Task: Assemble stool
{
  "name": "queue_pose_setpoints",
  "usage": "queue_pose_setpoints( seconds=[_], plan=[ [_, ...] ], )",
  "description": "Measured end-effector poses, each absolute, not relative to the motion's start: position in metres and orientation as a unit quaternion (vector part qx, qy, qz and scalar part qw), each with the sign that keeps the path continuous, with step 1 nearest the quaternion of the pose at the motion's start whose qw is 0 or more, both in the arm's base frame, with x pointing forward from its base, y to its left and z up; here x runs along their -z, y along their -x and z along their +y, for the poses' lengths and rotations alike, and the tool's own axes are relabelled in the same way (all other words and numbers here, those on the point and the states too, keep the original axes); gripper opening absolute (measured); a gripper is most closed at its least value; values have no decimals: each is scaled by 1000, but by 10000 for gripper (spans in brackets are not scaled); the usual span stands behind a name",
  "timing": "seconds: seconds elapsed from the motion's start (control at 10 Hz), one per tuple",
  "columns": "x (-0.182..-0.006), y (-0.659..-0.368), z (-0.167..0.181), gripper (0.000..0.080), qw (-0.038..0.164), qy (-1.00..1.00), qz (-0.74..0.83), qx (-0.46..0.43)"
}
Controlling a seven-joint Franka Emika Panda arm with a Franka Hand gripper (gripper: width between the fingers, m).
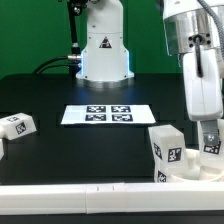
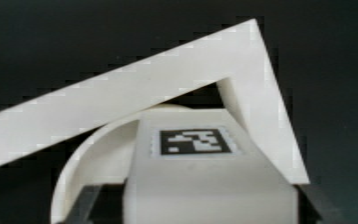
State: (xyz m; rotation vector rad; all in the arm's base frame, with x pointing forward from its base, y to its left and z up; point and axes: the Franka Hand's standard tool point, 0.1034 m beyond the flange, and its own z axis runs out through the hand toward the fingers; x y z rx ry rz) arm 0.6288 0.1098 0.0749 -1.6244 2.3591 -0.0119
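2 stool legs (image 1: 15, 125) (image 1: 167, 148) clearly seen, 1 marker board (image 1: 108, 114) w/ 4 tags, 1 robot arm (image 1: 196, 70).

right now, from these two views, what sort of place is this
Likely a robotics lab workcell: a robot arm over a black table, a marker board lying on it, and a tagged white stool leg.

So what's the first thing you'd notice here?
The big white robot arm reaches down at the exterior view's right, its end effector low among chunky white stool parts with black-and-white tags. The marker board lies in the middle of the black table, and a lone leg sits at the exterior view's far left.
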Motion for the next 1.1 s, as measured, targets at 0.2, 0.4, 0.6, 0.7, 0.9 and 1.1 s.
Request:
queue_pose_setpoints(
  seconds=[0.2,0.4,0.6,0.7,0.9,1.1],
  plan=[
    [-74,-629,110,552,137,586,799,8],
    [-88,-627,111,629,126,697,706,-5],
    [-103,-633,118,643,116,798,591,-26],
    [-101,-634,117,649,116,819,562,-18],
    [-101,-634,117,649,117,849,516,-12],
    [-107,-632,116,649,98,914,394,-2]
  ],
)
